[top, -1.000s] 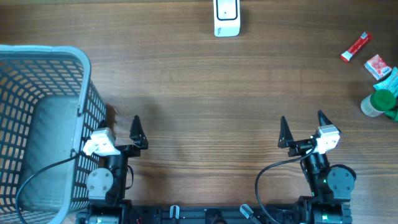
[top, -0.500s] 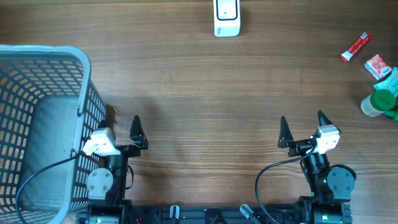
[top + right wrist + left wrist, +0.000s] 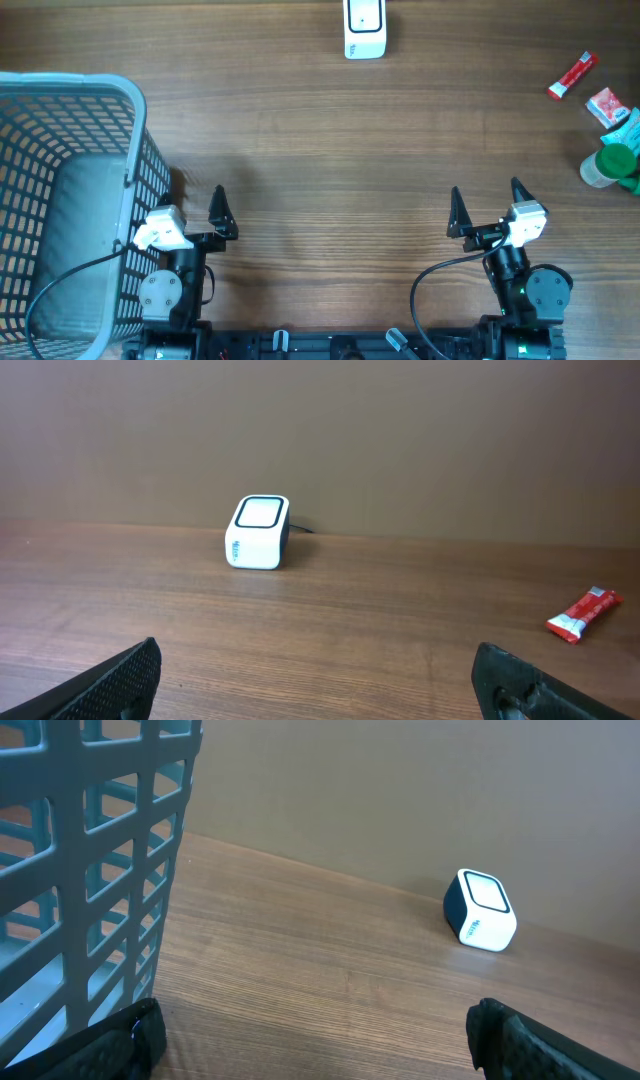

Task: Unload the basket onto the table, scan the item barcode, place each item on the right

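The white barcode scanner (image 3: 364, 28) stands at the far middle of the table, its window facing up; it also shows as the scanner (image 3: 480, 909) in the left wrist view and the scanner (image 3: 258, 533) in the right wrist view. Items lie at the far right: a red packet (image 3: 572, 76), a small red-and-white box (image 3: 608, 104) and a green-capped bottle (image 3: 610, 165). The red packet (image 3: 584, 614) shows in the right wrist view. My left gripper (image 3: 196, 192) is open near the front left, holding nothing. My right gripper (image 3: 486, 190) is open near the front right, holding nothing.
A large grey-blue mesh basket (image 3: 137, 150) fills the left side, right beside my left gripper; its wall (image 3: 90, 870) crowds the left wrist view. Bare wooden tabletop lies between the grippers and the scanner.
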